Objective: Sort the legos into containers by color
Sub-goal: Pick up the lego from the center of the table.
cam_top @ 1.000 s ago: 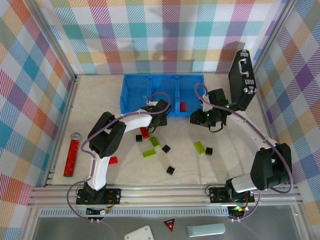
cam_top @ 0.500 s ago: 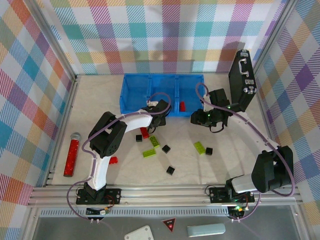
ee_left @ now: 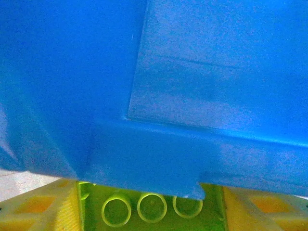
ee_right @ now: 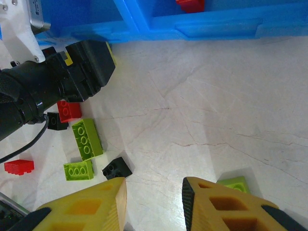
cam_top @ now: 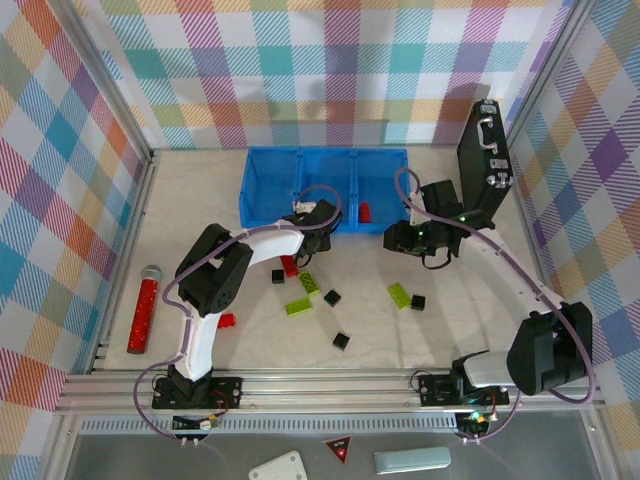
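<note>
Hanging at the near wall of the blue tray [cam_top: 270, 190], the left fingers [cam_top: 320, 213] meet its middle compartment in the top view. The right fingers [cam_top: 393, 238] hover near the tray's right corner. Loose legos [cam_top: 308, 283] lie scattered on the surface [cam_top: 480, 330], and a red lego [cam_top: 366, 212] sits in the right compartment.

At the left wrist, the yellow fingers [ee_left: 38, 211] close on a lime-green lego [ee_left: 149, 209], partly hidden by the tray wall [ee_left: 192, 72].

At the right wrist, the fingers [ee_right: 82, 207] stand partly apart and empty, a green lego [ee_right: 233, 183] just beside one.
</note>
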Controlling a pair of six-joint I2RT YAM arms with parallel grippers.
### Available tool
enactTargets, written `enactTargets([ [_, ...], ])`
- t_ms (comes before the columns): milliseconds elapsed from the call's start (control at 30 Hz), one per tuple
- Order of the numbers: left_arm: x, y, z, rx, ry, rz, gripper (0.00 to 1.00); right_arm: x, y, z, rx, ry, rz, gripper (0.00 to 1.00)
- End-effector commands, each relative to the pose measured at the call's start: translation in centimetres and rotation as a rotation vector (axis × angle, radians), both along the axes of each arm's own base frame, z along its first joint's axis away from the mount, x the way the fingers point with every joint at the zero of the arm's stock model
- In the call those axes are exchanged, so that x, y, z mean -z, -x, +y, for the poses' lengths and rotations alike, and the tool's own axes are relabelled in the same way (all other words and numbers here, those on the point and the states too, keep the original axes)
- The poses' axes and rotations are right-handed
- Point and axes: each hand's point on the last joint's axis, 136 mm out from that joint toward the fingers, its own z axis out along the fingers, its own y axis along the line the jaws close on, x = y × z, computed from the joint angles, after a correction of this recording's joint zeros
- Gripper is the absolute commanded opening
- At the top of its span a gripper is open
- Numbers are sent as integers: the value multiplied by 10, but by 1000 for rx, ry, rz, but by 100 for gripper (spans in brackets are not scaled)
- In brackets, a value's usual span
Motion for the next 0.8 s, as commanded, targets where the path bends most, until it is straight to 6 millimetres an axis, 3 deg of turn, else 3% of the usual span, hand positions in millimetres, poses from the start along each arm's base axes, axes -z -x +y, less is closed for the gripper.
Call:
enactTargets([
  [0, -19, 8, -7, 24, 33, -20, 61, 0, 9, -2, -8, 12, 2, 38],
  [400, -65, 27, -17, 99, 52, -45, 61, -5, 19, -10, 11, 31, -8, 38],
  [767, -106, 11, -32, 198, 13, -89, 61, -12, 30, -20, 41, 55, -21, 38],
])
